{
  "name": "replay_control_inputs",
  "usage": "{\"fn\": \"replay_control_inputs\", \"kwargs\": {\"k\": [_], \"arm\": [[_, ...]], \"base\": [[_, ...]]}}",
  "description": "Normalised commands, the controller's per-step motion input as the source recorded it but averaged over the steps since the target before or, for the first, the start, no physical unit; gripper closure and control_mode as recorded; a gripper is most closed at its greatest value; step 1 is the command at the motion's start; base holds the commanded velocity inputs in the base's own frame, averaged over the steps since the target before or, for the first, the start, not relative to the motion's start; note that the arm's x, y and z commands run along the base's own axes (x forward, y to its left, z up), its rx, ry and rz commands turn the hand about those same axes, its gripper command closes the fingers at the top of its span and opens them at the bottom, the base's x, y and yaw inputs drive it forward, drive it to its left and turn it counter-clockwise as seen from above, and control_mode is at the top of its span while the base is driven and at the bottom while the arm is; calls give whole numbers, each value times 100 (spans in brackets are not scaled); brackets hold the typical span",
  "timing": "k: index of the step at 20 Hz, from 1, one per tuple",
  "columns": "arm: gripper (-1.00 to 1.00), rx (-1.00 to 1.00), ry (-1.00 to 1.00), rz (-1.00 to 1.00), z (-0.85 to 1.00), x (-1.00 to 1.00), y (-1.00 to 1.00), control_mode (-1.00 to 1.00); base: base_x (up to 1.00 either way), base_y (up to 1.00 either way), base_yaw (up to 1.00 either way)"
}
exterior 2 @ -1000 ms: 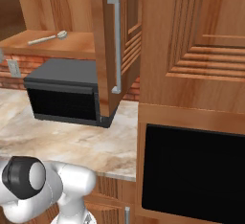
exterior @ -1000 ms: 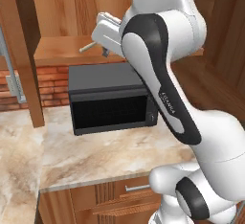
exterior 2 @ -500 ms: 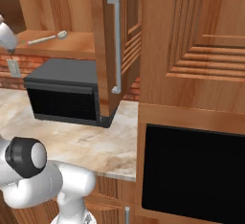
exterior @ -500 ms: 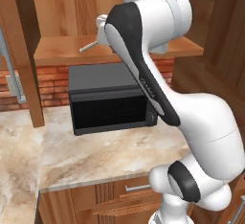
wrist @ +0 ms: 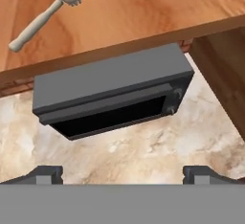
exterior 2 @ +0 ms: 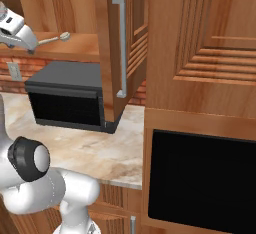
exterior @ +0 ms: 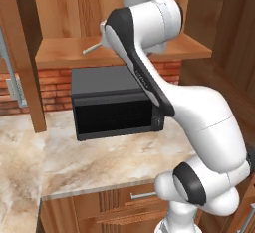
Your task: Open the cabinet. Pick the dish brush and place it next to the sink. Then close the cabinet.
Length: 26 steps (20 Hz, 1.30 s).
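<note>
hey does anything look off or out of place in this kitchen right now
Nothing looks spilled or damaged. The cabinet door stands open, as the job needs. The dish brush lies flat on the cabinet shelf above the microwave, untouched, and the open gripper holds nothing.

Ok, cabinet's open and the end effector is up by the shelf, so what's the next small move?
Probably ease the open end effector forward over the shelf toward the dish brush and line up on its handle. The brush lies flat on the shelf above the microwave, untouched, and in the hand view it sits far off to one side.
</note>
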Motion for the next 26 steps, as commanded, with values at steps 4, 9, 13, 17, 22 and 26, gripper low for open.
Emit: {"fn": "replay_control_inputs", "kwargs": {"k": [4, 9, 13, 17, 22, 26], "arm": [[-100, -6, -2, 5, -2, 46, 6, -100], [-100, -17, 0, 3, 0, 47, 6, -100], [-100, -16, 0, 1, 12, 37, 21, -100], [-100, -7, 0, 0, 6, 38, 21, -100], [-100, 0, -5, 0, 0, 38, 22, -100], [-100, 0, -16, 0, 0, 32, 24, -100]], "base": [[0, 0, 0], [0, 0, 0], [0, 0, 0], [0, 0, 0], [0, 0, 0], [0, 0, 0]]}}
